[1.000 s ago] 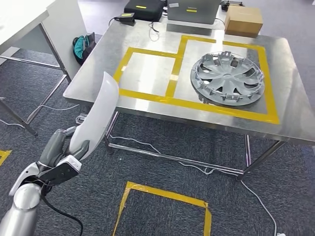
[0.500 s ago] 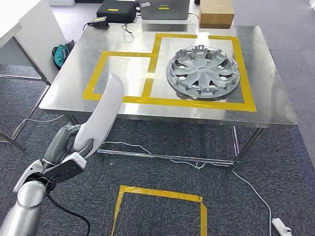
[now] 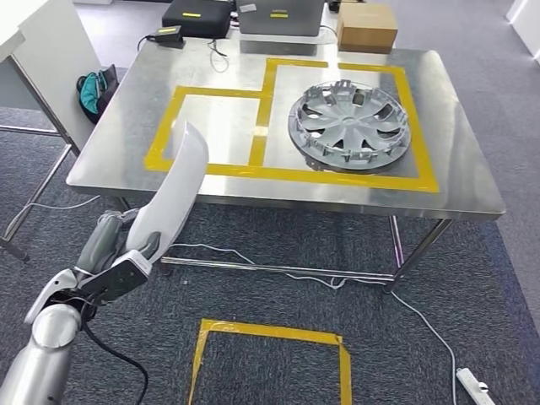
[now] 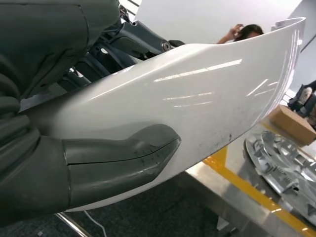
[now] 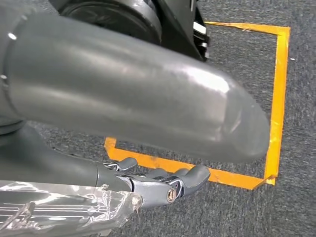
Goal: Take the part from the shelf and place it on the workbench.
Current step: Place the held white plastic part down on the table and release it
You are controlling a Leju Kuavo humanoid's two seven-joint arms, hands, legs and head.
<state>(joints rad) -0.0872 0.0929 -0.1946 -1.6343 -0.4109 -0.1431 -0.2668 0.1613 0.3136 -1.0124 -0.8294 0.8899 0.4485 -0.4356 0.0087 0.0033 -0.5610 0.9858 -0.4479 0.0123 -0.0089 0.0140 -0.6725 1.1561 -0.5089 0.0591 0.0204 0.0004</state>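
My left hand point(image 3: 115, 253) grips a long, curved white part point(image 3: 170, 196) by its lower end, low on the left of the head view. The part slants upward, and its top end overlaps the front left edge of the steel workbench point(image 3: 115, 152) in that view. In the left wrist view the grey thumb point(image 4: 119, 158) presses on the glossy white part point(image 4: 193, 103). A yellow-taped square point(image 3: 216, 126) marks the bench's left half. My right hand point(image 5: 149, 123) hangs over the carpet, its fingers point(image 5: 168, 182) loose and holding nothing.
A silver hubcap point(image 3: 348, 126) lies in the right taped square. A cardboard box point(image 3: 366, 24), a grey case point(image 3: 280, 15) and a black case point(image 3: 198, 15) stand along the bench's far edge. A yellow taped square point(image 3: 271, 363) marks the floor. Cables run under the bench. A person point(image 4: 246, 32) is behind the part.
The whole head view has swung, so the bench now sits squarer and more to the left. My left hand still holds the white part in much the same pose.
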